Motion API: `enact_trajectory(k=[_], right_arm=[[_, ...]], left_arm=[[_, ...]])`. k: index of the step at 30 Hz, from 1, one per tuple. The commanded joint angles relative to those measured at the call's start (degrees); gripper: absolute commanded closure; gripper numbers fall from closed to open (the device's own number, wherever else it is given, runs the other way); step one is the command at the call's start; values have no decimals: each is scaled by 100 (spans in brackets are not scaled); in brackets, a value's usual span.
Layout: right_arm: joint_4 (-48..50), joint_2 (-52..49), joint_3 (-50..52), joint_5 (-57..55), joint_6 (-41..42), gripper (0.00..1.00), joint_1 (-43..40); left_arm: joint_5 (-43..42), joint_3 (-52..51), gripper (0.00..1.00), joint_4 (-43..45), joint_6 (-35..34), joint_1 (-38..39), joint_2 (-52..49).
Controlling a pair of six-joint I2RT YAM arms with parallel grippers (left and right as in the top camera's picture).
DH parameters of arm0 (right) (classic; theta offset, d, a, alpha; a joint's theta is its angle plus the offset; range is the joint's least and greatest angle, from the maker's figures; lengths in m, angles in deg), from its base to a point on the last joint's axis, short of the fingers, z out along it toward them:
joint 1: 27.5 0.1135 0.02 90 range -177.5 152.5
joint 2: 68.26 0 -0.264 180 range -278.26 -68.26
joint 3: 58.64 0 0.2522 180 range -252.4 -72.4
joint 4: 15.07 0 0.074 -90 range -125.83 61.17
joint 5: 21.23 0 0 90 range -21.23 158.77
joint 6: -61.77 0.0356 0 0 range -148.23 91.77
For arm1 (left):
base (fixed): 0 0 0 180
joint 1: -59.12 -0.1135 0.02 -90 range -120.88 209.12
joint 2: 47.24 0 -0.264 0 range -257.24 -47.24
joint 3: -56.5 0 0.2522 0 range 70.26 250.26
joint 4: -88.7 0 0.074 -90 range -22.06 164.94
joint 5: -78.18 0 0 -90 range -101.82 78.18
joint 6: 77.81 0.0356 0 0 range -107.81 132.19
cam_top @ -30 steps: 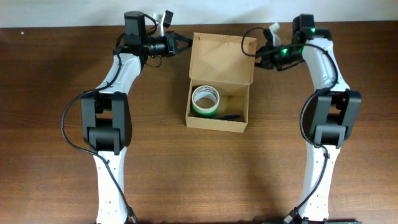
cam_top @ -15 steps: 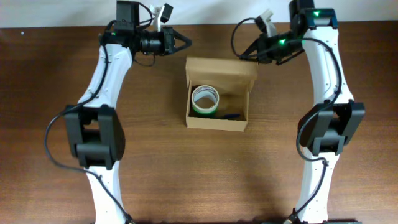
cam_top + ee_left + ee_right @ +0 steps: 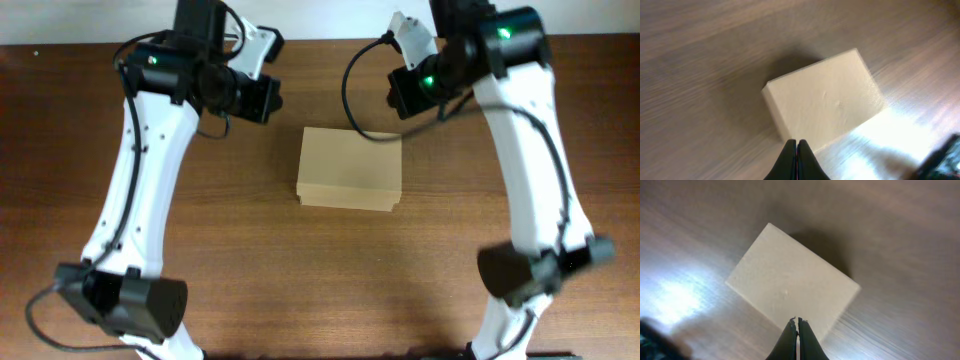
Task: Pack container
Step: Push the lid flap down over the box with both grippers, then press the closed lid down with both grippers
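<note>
while the wooden counter (image 3: 320,290) is carrying everything, the left arm (image 3: 150,150) and right arm (image 3: 530,140) are hanging above it, the container (image 3: 350,168) is sitting mid-counter between them with its flap lid lying closed, and both arms' jaws are pressing fully together, gripping nothing.

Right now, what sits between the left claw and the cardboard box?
Nothing: in the overhead view only bare wooden table shows between the left gripper and the closed box.

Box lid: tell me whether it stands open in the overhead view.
No, the box shows only a flat tan top, with nothing of its inside visible.
</note>
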Motion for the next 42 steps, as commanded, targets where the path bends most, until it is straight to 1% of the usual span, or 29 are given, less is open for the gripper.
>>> enact_trajectory(k=[1, 4, 8, 12, 15, 18, 21, 27, 29, 33, 40, 42], right_arm=[[-22, 688, 4, -1115, 334, 96, 234], [-68, 887, 352, -1095, 522, 96, 258], [-74, 850, 1185, -855, 557, 96, 260], [514, 839, 2509, -481, 557, 96, 262], [1023, 839, 3300, -212, 557, 96, 262], [1377, 839, 3921, -199, 577, 96, 262], [1672, 839, 4356, -199, 577, 96, 258], [1958, 839, 4903, -131, 575, 96, 271], [2096, 839, 5121, -111, 577, 96, 275], [2291, 839, 5449, -111, 575, 96, 273], [2321, 841, 5517, -109, 575, 96, 273], [2260, 855, 5504, -109, 573, 96, 273]], left_arm=[[1165, 57, 98, -267, 372, 236, 195], [1185, -72, 98, -417, 372, 348, 184], [1036, -686, 98, 31, 372, 398, 181], [708, -1644, 98, 719, 372, 433, 181], [315, -2326, 98, 1268, 372, 498, 181], [179, -2865, 98, 1700, 367, 647, 181], [184, -3086, 98, 1884, 369, 868, 181], [446, -3093, 98, 2063, 363, 1167, 164], [579, -3119, 98, 2055, 306, 1198, 129], [592, -3333, 98, 2166, 304, 1198, 83], [570, -3541, 97, 2240, 291, 1204, -186], [566, -3541, 97, 2229, 190, 1209, -247]])
